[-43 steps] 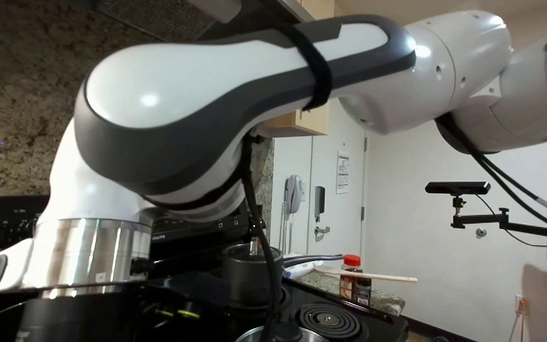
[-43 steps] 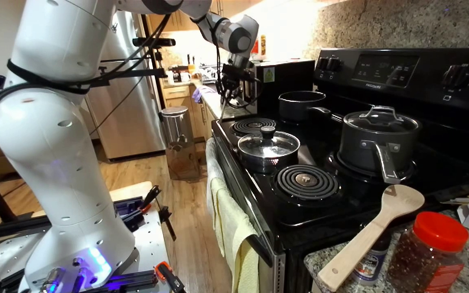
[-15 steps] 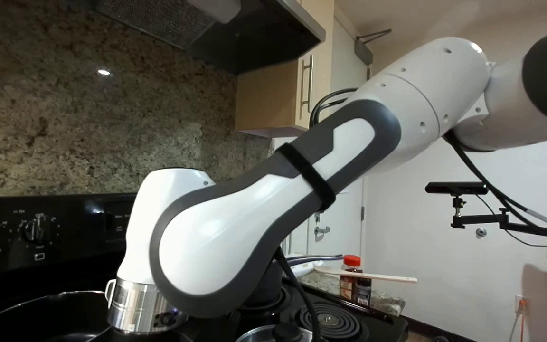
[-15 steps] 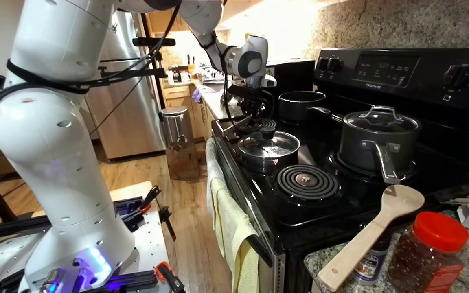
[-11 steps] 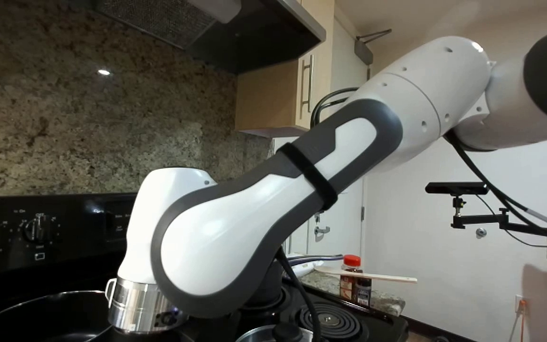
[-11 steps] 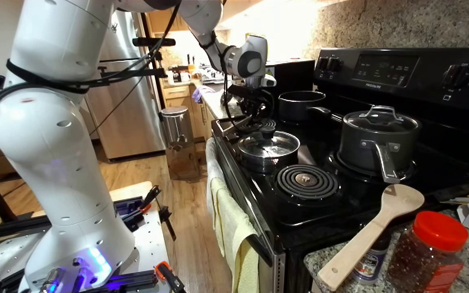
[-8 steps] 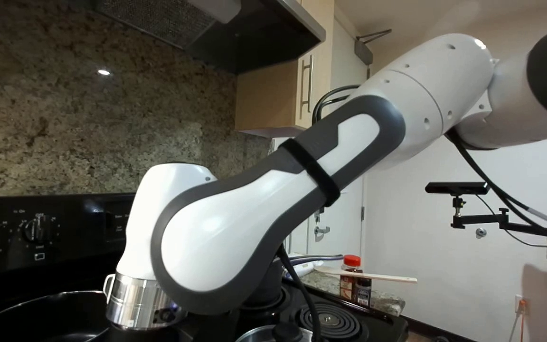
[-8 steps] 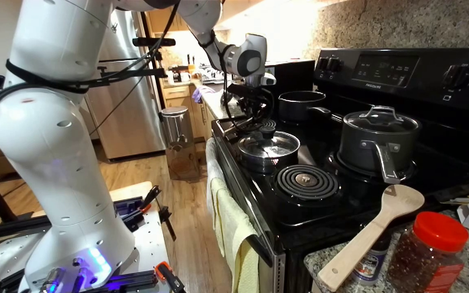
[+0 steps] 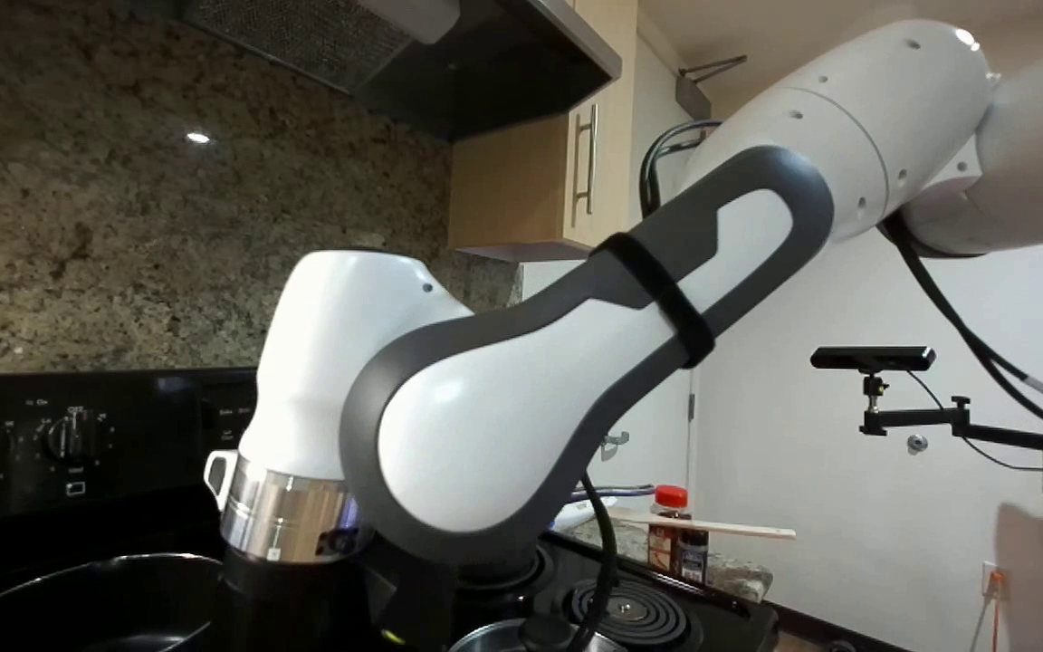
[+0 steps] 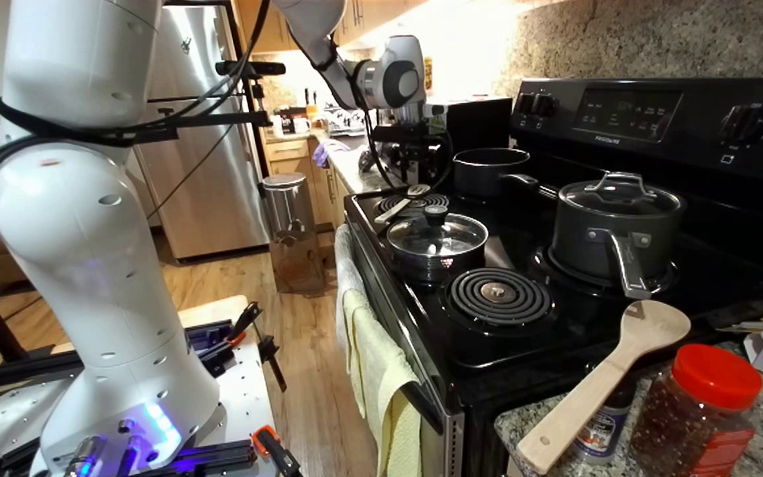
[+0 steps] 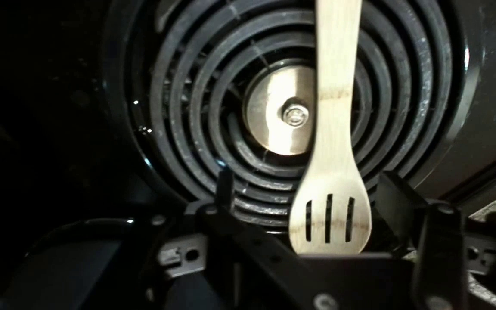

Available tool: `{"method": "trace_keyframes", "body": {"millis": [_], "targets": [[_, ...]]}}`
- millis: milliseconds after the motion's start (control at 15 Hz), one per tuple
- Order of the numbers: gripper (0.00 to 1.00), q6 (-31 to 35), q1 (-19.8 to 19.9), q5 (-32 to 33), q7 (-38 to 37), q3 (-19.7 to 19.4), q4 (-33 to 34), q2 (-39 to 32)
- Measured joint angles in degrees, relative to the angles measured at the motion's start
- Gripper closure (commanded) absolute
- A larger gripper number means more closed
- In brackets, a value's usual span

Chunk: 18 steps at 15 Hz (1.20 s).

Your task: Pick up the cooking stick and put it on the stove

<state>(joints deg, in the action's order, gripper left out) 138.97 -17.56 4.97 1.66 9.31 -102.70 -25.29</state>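
Note:
The cooking stick (image 11: 334, 129), a pale wooden turner with a slotted head, lies across a coil burner (image 11: 420, 99) of the black stove (image 10: 567, 338). In an exterior view the cooking stick (image 10: 396, 210) slants over that burner, behind a glass-lidded pan. My gripper (image 11: 306, 175) is open just above the slotted head, its fingers (image 11: 225, 189) apart on either side, neither touching the wood. Seen in an exterior view, the gripper (image 10: 414, 171) hangs over the head end. In the remaining exterior view the arm hides the stick.
Beside the burner stand the glass-lidded pan (image 10: 438, 248) and a black saucepan (image 10: 491, 173). A grey lidded pot (image 10: 610, 232) is farther along. A separate wooden spoon (image 10: 593, 391) leans over jars near a red-capped jar (image 10: 716, 384). A hood (image 9: 503, 81) overhangs the stove.
Earlier my gripper was shut on the stick and came down with it to the burner. It has since opened, left the stick lying there, and risen slightly.

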Motion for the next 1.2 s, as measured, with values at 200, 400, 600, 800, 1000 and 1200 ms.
{"method": "trace_keyframes", "body": {"millis": [200, 400, 600, 800, 1000, 1200], "targets": [[0.00, -0.1, 0.0, 2.8, -0.3, -0.8, -1.4, 3.4], [0.00, -1.0, 0.5, 3.6, -0.3, -1.5, -2.9, 7.1], [0.00, -1.9, 2.5, 2.6, 0.8, -1.4, -4.7, 10.5], [0.00, -2.0, 4.8, -1.3, 6.0, -0.3, -6.1, 12.2], [0.00, -2.0, 5.0, -1.4, 6.3, 0.0, -6.3, 12.2], [0.00, -1.9, 5.0, 0.4, 4.3, -0.7, -6.1, 12.5]]}}
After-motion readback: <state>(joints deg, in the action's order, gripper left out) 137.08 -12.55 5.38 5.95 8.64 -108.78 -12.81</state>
